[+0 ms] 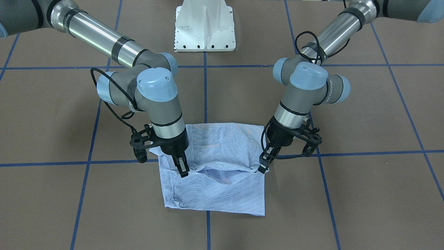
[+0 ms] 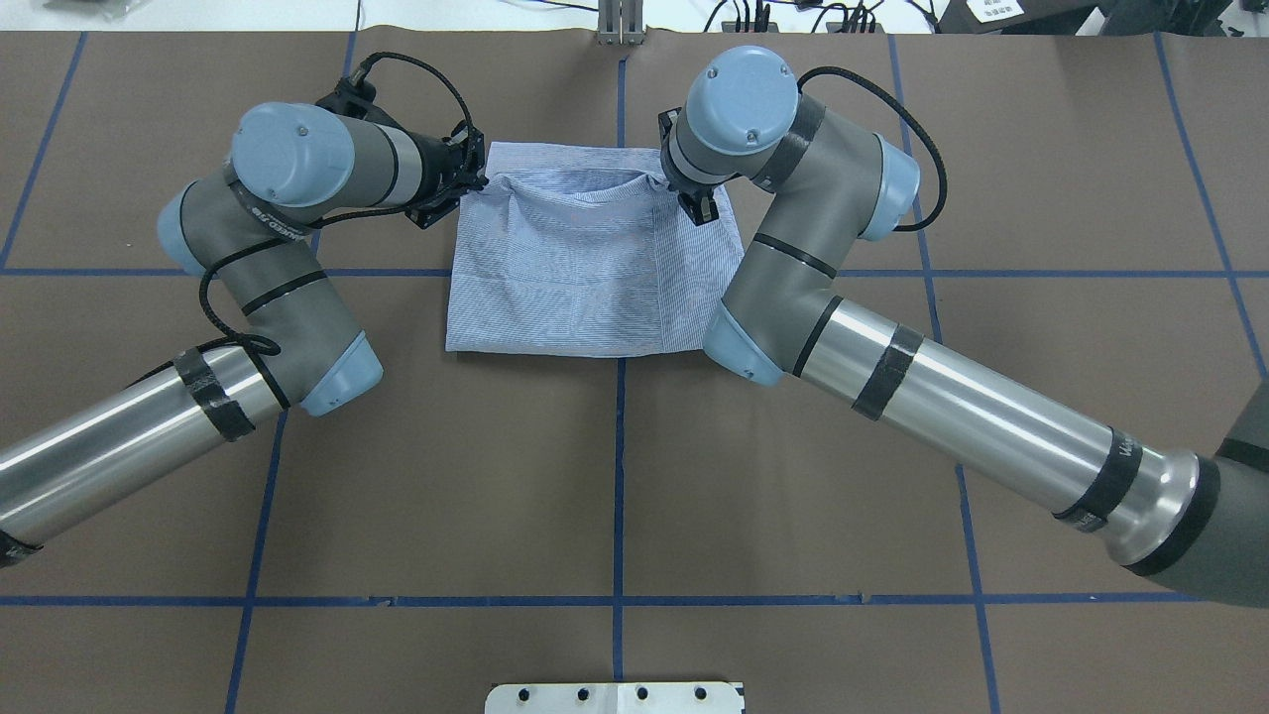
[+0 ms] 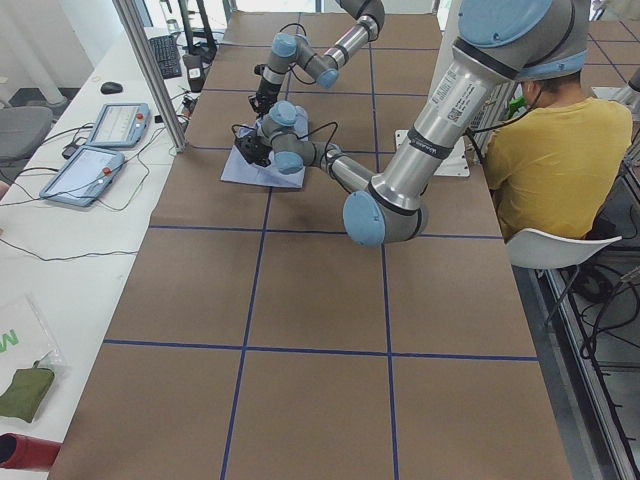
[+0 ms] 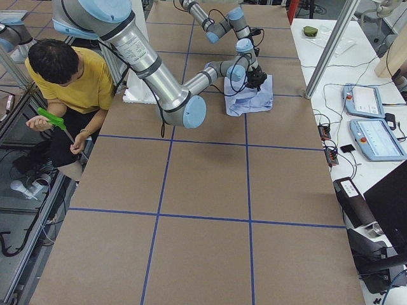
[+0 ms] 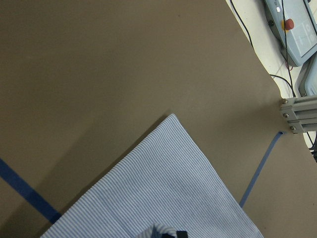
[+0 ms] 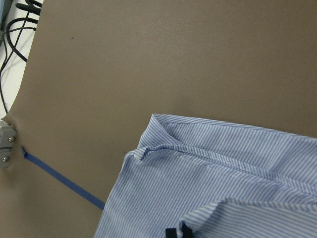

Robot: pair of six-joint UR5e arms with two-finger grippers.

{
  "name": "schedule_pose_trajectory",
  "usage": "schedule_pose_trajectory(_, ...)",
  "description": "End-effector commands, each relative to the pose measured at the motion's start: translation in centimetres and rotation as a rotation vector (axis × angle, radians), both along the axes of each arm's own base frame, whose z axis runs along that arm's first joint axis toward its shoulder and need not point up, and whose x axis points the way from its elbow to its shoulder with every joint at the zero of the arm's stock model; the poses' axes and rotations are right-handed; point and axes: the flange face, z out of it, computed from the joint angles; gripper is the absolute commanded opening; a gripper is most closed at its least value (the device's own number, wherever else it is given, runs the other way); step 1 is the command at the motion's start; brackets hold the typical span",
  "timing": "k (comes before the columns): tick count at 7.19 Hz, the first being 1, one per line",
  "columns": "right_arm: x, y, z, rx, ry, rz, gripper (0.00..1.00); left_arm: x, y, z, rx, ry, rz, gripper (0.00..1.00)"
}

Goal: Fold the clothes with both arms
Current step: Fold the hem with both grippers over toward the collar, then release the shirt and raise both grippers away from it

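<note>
At the middle of the worktop's robot-side edge the white pedestal base is standing, and a person in a yellow top is sitting near it. From there the left arm and the right arm are reaching out over the brown surface, one on each side of the central blue tape line, and bending inward at the wrists. Between them the light blue, finely striped shirt is lying folded into a rough rectangle, astride that tape line and near the middle of the worktop's far edge, with its robot-side edge lying flat. Farther out, the left tool is pinching the edge of the shirt's upper layer at its left side. The right tool is gripping the same edge at its right side, fingers together on the cloth. That edge is hanging raised off the layer beneath and sagging in the middle between the two tools, leaving a gap under it. The lower layer is lying flat past the tools toward the far edge. Beyond that edge an aluminium post is standing, and two teach pendants are lying on a white side table.
</note>
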Motion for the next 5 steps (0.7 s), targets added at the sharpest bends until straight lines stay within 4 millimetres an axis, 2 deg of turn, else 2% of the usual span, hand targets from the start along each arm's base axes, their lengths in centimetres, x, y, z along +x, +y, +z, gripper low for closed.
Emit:
schedule_pose_trajectory(1,1.4,-2.8,1.1,0.008,-0.008,0.016,0.44,1.4,-4.1,1.7,0.008,-0.034,-0.017,0.42)
schedule_pose_trajectory(2,2.9,-4.8,1.4,0.027,0.015,-0.017,0.99,-0.6,-6.3,3.7,0.056,-0.077,-0.025,0.67)
schedule_pose_trajectory(3,3.6,-5.4,1.4,0.059,0.036,-0.037,1.0,-0.7,-6.5,4.1,0.065,-0.094,-0.02,0.93)
schedule_pose_trajectory(4,4.5,-6.1,1.2,0.057,0.03,-0.037,1.0,-1.0,-6.7,3.9,0.068,-0.093,-0.022,1.0)
schedule_pose_trajectory(5,5.1,-6.5,1.1,0.068,0.035,-0.038,1.0,-2.4,-7.5,3.8,0.076,-0.096,-0.035,1.0)
